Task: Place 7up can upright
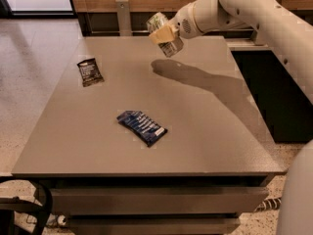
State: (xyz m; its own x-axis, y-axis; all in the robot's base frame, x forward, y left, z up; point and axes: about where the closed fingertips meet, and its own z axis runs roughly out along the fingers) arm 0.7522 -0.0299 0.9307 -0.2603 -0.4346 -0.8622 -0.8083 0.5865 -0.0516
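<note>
The small round silvery-white and pale green aluminium 7up can [172, 47] is up in the air, over the far part of the flat grey table [210, 131]. It does not touch the table. The robot's two-finger gripper [164, 34] is there too, at the end of the big white arm [244, 4], and its tan fingers [160, 35] are closed around the middle of the can, holding it tight. The can is tilted. Its long side runs from up on the left to down on the right, so one shiny end points down at the table on a slant. I think the can must be turned until it stands straight, then brought down to the bare spot near its dark shadow [171, 68]. The flat black packet [90, 72] lies well apart on the left, and the flat blue wrapper [142, 128] lies nearer the front, also well apart. The fingers cover the middle of the can, and I cannot tell which end is the top. The arm is cut off at the right edge.
</note>
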